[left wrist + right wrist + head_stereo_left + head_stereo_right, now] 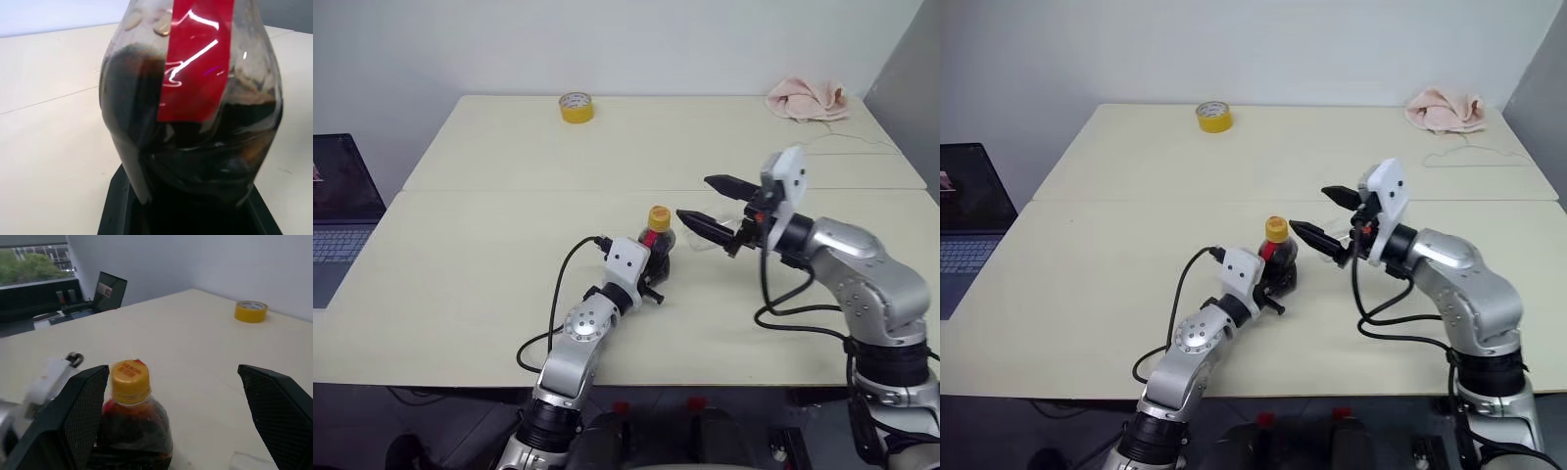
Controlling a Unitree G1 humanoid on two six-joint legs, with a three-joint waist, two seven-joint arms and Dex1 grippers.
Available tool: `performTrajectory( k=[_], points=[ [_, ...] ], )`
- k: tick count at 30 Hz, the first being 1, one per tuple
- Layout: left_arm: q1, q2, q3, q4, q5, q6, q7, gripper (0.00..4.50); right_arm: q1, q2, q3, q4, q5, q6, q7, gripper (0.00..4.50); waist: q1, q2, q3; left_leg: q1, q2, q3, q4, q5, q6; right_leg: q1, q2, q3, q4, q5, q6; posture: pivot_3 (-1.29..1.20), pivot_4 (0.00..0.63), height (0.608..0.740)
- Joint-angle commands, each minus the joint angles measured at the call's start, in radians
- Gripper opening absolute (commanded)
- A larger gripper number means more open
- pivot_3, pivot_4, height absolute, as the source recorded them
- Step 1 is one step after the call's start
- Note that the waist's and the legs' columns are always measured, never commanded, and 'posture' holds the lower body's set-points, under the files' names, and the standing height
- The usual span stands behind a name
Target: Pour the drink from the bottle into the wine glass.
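Pale cream wood makes up the big table (489, 284), which is two tops pushed together with a thin line between them, set in a plain room with a white wall behind. A dark laptop (337, 211) sits at the far left edge, a pink cloth (808, 98) lies crumpled in the far right corner, and a yellow tape roll (576, 107) rests near the back. The left gripper (651, 274) is squeezed tight around the narrow waist of the bottle (1277, 257), which stands upright on the table near the middle. The right gripper (705, 206) hangs just beside the bottle with its two black fingers spread wide, holding nothing. The bottle's yellow-orange cap (129, 379) is on, so I think it has to come off before pouring. The bottle is thin plastic, so it will likely squash a bit and feel light. The drink (195, 156) inside is dark and fills it partway. The cap is small and ridged, a good spot to pinch. I cannot pick out the wine glass for sure.
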Motion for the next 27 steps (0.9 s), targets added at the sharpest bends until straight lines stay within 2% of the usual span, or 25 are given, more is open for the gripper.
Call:
performTrajectory(
  k=[1,4,8,14,27],
  points=[
    [-0.004,-0.002,0.007,-0.053,-0.004,-0.018,0.004,0.74,-0.005,-0.006,0.000,-0.065,0.064,0.002,0.035,4.50,-0.001,0.000,0.000,0.000,0.000,0.000,0.000,0.000,0.000,0.000,0.000,0.000,0.000,0.000,0.000,0.00,0.150,0.740],
    [-0.004,-0.002,0.006,-0.054,-0.004,-0.017,0.004,0.74,-0.052,0.038,0.034,-0.055,0.045,0.000,-0.019,4.50,0.000,0.000,0.000,0.000,0.000,0.000,0.000,0.000,0.000,0.000,0.000,0.000,0.000,0.000,0.000,0.00,0.150,0.740],
    [-0.006,-0.004,0.004,-0.053,-0.003,-0.017,0.003,0.74,-0.113,0.102,0.125,0.009,-0.093,-0.028,-0.137,4.50,-0.002,0.000,0.000,0.000,0.000,0.000,0.000,0.000,0.000,-0.001,0.000,0.000,0.000,0.000,0.000,0.00,0.150,0.740],
    [-0.007,-0.004,0.000,-0.052,-0.001,-0.019,0.003,0.74,-0.134,0.165,0.205,0.062,-0.172,-0.066,-0.164,4.50,0.002,0.000,0.000,0.000,-0.001,0.000,0.001,0.000,0.000,0.000,-0.001,0.000,0.000,0.000,0.000,0.00,0.150,0.740],
    [-0.008,-0.007,-0.003,-0.048,0.001,-0.021,0.009,0.72,-0.212,0.286,0.265,0.228,-0.280,-0.102,-0.199,4.50,-0.002,0.000,0.000,0.000,-0.001,-0.001,0.001,0.000,0.000,0.000,0.000,0.000,0.000,0.000,0.000,0.00,0.150,0.740]
  ],
)
